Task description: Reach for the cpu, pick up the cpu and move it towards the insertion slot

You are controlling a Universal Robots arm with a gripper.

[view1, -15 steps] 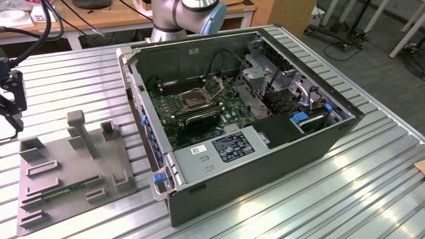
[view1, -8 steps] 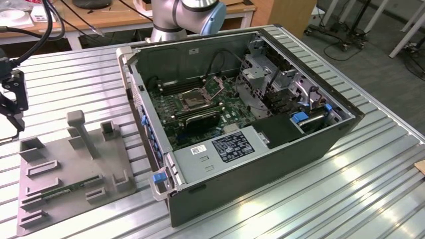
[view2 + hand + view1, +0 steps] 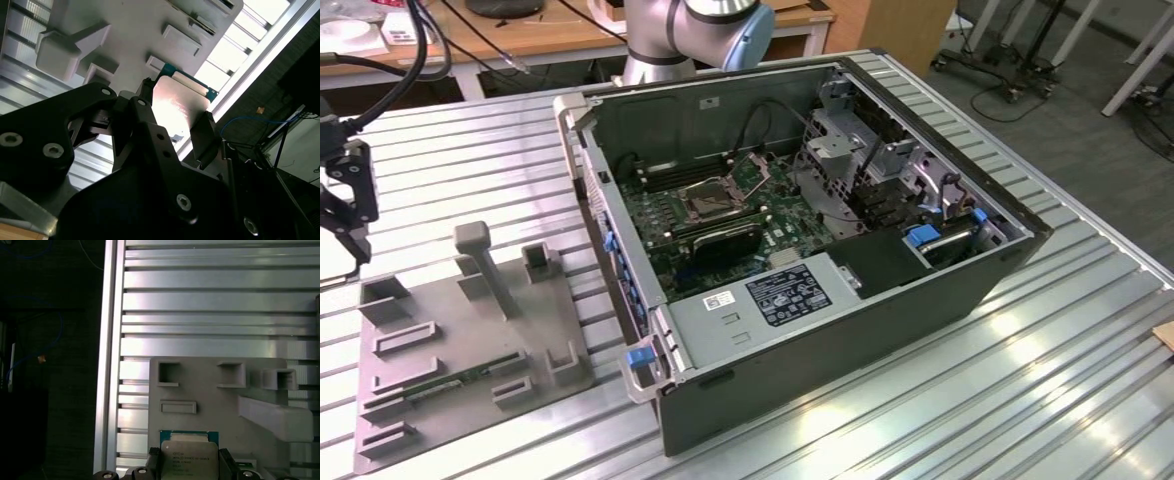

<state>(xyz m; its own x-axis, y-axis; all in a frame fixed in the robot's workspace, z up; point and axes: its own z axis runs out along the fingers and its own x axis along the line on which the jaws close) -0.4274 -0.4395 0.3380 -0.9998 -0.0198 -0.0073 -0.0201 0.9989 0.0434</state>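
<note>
The cpu (image 3: 189, 456), a silvery square chip with a blue-green rim, sits between my gripper's (image 3: 189, 467) two dark fingers (image 3: 153, 461), which press on its opposite sides. In the second wrist view the cpu (image 3: 181, 102) is held the same way in the gripper (image 3: 175, 117), with the grey fixture tray behind it. In the exterior view the gripper (image 3: 354, 235) hangs at the far left, above the table just beyond the tray's far corner. The insertion slot (image 3: 710, 198), a metal-framed square socket, lies on the green motherboard (image 3: 781, 215) inside the open computer case, well to the right of the gripper.
The grey fixture tray (image 3: 420, 400) has raised blocks, a tall post (image 3: 478, 250) and a green memory stick (image 3: 447, 383). The black case's walls (image 3: 854, 350) surround the motherboard. The ribbed metal table (image 3: 961, 400) ends in an edge close to the gripper.
</note>
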